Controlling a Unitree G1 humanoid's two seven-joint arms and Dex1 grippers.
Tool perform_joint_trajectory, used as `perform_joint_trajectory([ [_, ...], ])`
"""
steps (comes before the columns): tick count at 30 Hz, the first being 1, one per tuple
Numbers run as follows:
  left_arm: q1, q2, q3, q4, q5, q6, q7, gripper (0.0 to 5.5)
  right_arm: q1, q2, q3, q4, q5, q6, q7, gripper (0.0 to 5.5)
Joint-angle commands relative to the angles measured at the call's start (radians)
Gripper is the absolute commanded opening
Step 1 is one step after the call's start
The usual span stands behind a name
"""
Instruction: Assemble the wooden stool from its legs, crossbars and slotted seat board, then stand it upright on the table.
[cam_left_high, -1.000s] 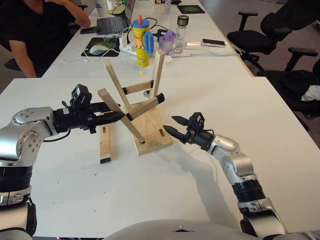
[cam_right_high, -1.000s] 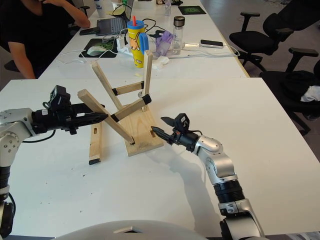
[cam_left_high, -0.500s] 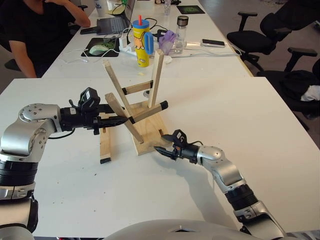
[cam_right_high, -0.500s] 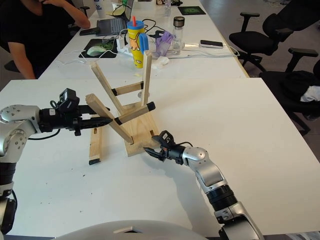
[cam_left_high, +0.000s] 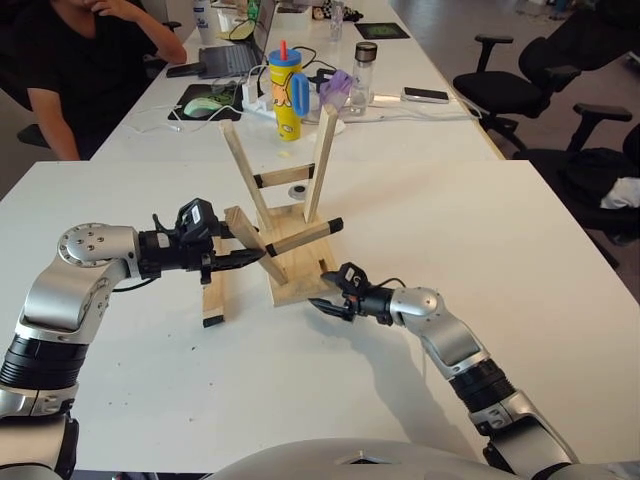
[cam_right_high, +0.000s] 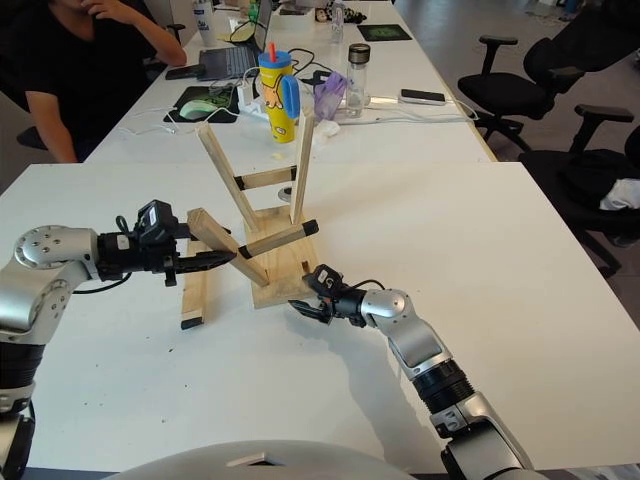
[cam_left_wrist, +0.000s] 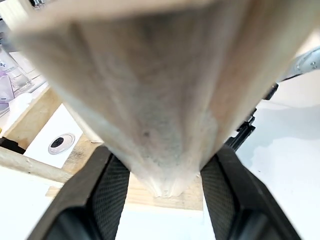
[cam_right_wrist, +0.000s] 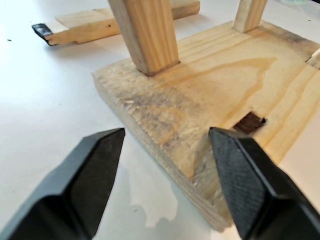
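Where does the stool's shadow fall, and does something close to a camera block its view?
Right wrist view: the seat board throws a soft shadow on the table beside its near corner, before the open right gripper. Left wrist view: the leg, clamped in the left gripper, sits close to the camera and hides much of the scene.

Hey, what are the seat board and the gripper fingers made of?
The seat board looks like bare, unfinished light wood, maybe pine: grain and rough edge fibres show. The right gripper has black fingers, probably rubber or plastic, finely textured.
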Motion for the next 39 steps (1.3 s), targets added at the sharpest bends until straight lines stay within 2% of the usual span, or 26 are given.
perform_joint_trajectory([
  [1,0.031,-0.008,-0.007,0.058,-0.010,0.101,-0.001,2.67,0.026,-0.020,0.037,0.057,-0.043,0.044,0.019,3.11],
  [5,0.017,0.030,0.065,0.016,-0.071,0.167,-0.032,3.32,0.023,-0.020,0.033,0.060,-0.041,0.041,0.016,3.11],
  [8,0.027,0.150,0.146,0.016,-0.110,0.245,-0.098,3.71,0.029,-0.021,0.032,0.065,-0.039,0.038,0.016,3.11],
  [10,-0.025,0.171,0.222,0.042,-0.176,0.301,-0.108,4.01,0.032,-0.020,0.030,0.071,-0.039,0.036,0.013,3.11],
  [12,-0.187,0.118,0.353,0.072,-0.360,0.387,-0.044,4.04,0.037,-0.019,0.030,0.081,-0.042,0.028,0.010,3.11],
  [14,-0.359,-0.002,0.440,0.069,-0.582,0.438,0.104,4.04,0.042,-0.016,0.030,0.091,-0.043,0.021,0.009,3.11],
  [17,-0.446,-0.161,0.457,-0.014,-0.789,0.432,0.324,4.04,0.032,-0.010,0.039,0.115,-0.051,0.007,0.011,3.11],
  [19,-0.448,-0.244,0.434,-0.072,-0.835,0.419,0.440,4.04,0.024,-0.007,0.044,0.128,-0.054,-0.001,0.015,3.11],
  [22,-0.338,-0.264,0.318,-0.136,-0.723,0.429,0.480,4.04,0.020,-0.006,0.050,0.132,-0.054,-0.006,0.019,3.11],
  [24,-0.161,-0.197,0.072,-0.135,-0.439,0.363,0.450,4.04,0.018,-0.005,0.053,0.136,-0.055,-0.008,0.019,3.11],
  [26,-0.023,-0.150,-0.057,-0.105,-0.242,0.290,0.445,4.04,0.007,-0.002,0.061,0.151,-0.059,-0.010,0.021,3.11],
  [27,0.017,-0.153,-0.057,-0.094,-0.205,0.263,0.449,4.04,0.002,-0.002,0.063,0.158,-0.061,-0.011,0.022,3.11],
  [29,-0.002,-0.195,0.013,-0.112,-0.239,0.233,0.460,4.04,-0.002,-0.006,0.067,0.165,-0.067,-0.010,0.021,3.11],
  [32,-0.226,-0.311,0.199,-0.107,-0.399,0.171,0.582,4.04,0.000,-0.007,0.063,0.170,-0.067,-0.017,0.012,3.11],
  [34,-0.350,-0.328,0.313,-0.059,-0.407,0.115,0.698,4.04,0.004,-0.002,0.052,0.175,-0.072,-0.033,-0.006,3.11],
  [35,-0.368,-0.313,0.350,-0.034,-0.378,0.095,0.736,4.24,0.008,0.001,0.048,0.173,-0.071,-0.040,-0.010,3.11],
  [37,-0.309,-0.265,0.365,0.029,-0.245,0.059,0.789,4.42,0.023,0.004,0.040,0.150,-0.062,-0.036,-0.016,3.11],
  [39,-0.166,-0.246,0.364,0.085,-0.117,0.032,0.834,4.78,0.040,0.010,0.042,0.124,-0.055,-0.025,-0.016,3.11],
])
